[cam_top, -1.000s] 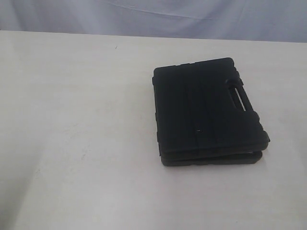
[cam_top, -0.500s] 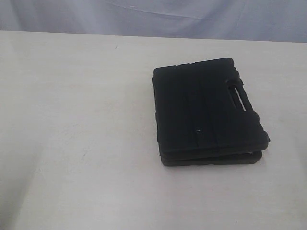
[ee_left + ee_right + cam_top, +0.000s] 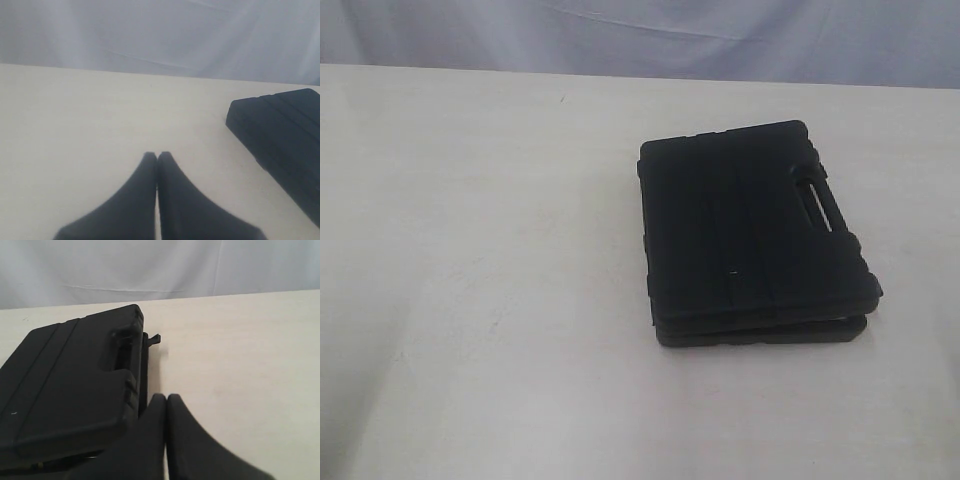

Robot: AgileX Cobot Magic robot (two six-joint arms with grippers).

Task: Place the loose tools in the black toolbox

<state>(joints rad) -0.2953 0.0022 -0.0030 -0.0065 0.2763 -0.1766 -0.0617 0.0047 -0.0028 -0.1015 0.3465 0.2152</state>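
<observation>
Black, smooth and tapered, the left pincer is clenched tip to tip on nothing, low in its frame over bare tabletop. The right pincer is clenched empty too, just beside the toolbox. Only the right arm has shifted over the last second, moving lower: the box and left arm hold the same places. I judge the job finished or idle, since no tools are in sight and the lid is down. The toolbox lies flat, right of centre in the exterior frame. It is matte moulded plastic, ribbed lengthwise, with notched corners and a handle slot on its right side. The tabletop is pale and dull, and creased grey-blue cloth hangs behind it.
</observation>
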